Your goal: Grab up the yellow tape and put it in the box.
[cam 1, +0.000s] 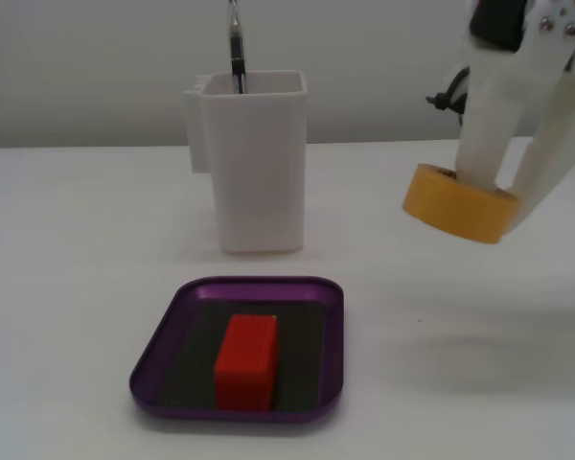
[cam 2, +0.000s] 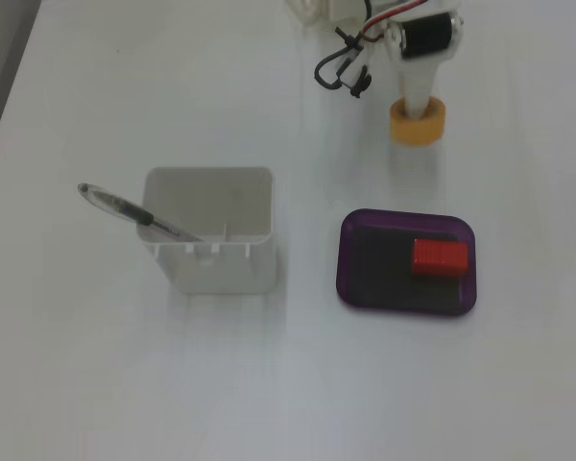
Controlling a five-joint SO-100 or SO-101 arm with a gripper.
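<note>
The yellow tape (cam 1: 448,205) is a small yellow-orange ring, held tilted above the white table at the right of a fixed view. My gripper (cam 1: 504,195) is shut on it, one white finger in its hollow core and the other outside its wall. From above in a fixed view, the gripper (cam 2: 418,108) and tape (cam 2: 404,128) are beyond the box's far edge. The box (cam 1: 259,285) is a shallow purple tray with a dark floor, also seen from above (cam 2: 346,261). It lies apart from the tape.
A red block (cam 1: 246,359) lies inside the box, toward one side when seen from above (cam 2: 440,257). A tall white container (cam 1: 259,163) with a pen (cam 1: 236,48) stands beside the box (cam 2: 211,252). The arm's cables (cam 2: 341,67) hang near the gripper.
</note>
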